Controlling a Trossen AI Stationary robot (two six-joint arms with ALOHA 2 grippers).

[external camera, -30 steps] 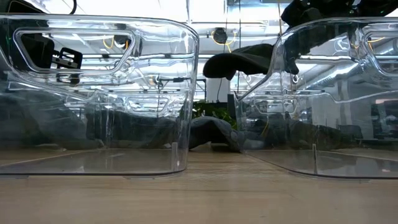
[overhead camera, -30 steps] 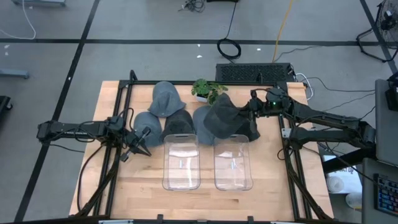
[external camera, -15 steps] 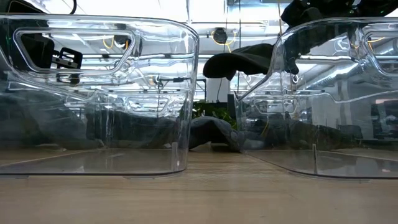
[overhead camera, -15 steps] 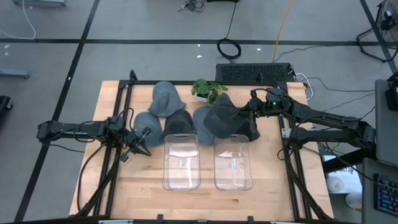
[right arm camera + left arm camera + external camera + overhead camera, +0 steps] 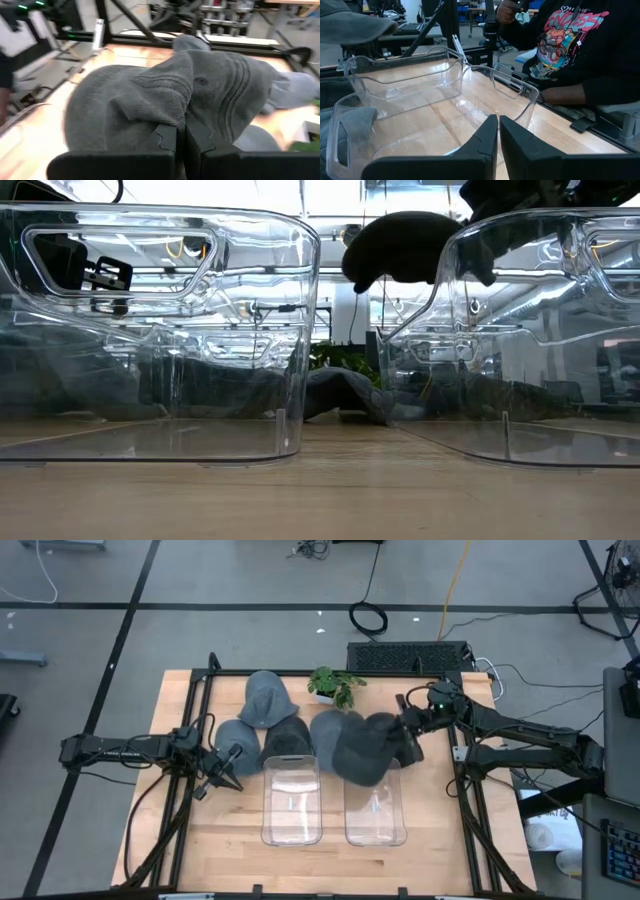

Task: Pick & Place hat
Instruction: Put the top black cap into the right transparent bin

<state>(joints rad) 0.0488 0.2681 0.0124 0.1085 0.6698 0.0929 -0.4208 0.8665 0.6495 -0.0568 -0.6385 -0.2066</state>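
My right gripper [image 5: 404, 736] is shut on a dark grey hat [image 5: 362, 747], which hangs in the air over the far end of the right clear bin [image 5: 375, 802]; the low view shows the hat [image 5: 400, 245] above that bin's rim. Behind the bins, several other grey hats lie flat on the table: a light one [image 5: 265, 697], a blue-grey one [image 5: 237, 735], a dark one [image 5: 285, 737] and another [image 5: 325, 724]. My left gripper [image 5: 230, 775] waits shut at the table's left, beside the left clear bin [image 5: 292, 800]. My right gripper pinches a bunched fold of the hat's cloth [image 5: 172, 116] between its two fingers [image 5: 165, 142]. It reaches in about level from the table's right. The hat is lifted clear and spreads out beyond the fingertips toward the table's left.
A small green plant [image 5: 335, 685] stands at the far edge behind the hats. A black metal frame [image 5: 200, 710] runs along the table's sides. A person in a dark printed hoodie [image 5: 570, 50] sits beyond the table's near edge.
My right gripper has turned at the wrist and shifted a little toward the near edge. The held hat has swung with it: its peak, which pointed toward the table's left, has tipped over toward the near edge, and the hat now sits rounder and higher above the right bin's far end.
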